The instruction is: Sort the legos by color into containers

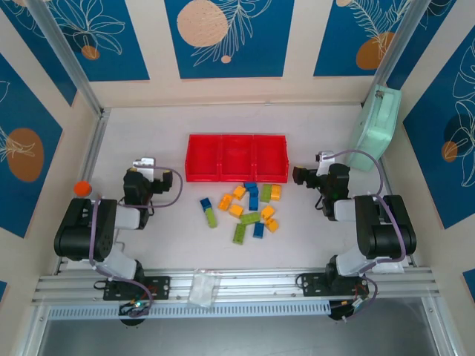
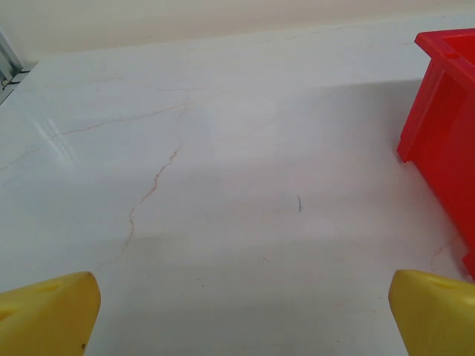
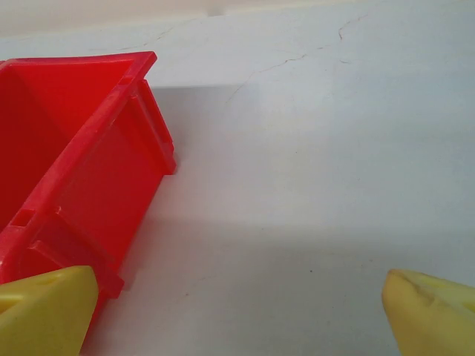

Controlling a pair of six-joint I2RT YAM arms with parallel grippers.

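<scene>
Sorting not started: red bins (image 1: pixel 223 176) look empty.
All legos (image 1: pixel 245 208) loose on table (image 1: pixel 159 137); left gripper (image 2: pixel 241 315), right gripper (image 3: pixel 237 311) wide open, holding nothing.

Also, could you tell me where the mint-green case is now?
In the top view, the mint-green case leans against the far right wall, beyond the right gripper and right of the red containers.
</scene>
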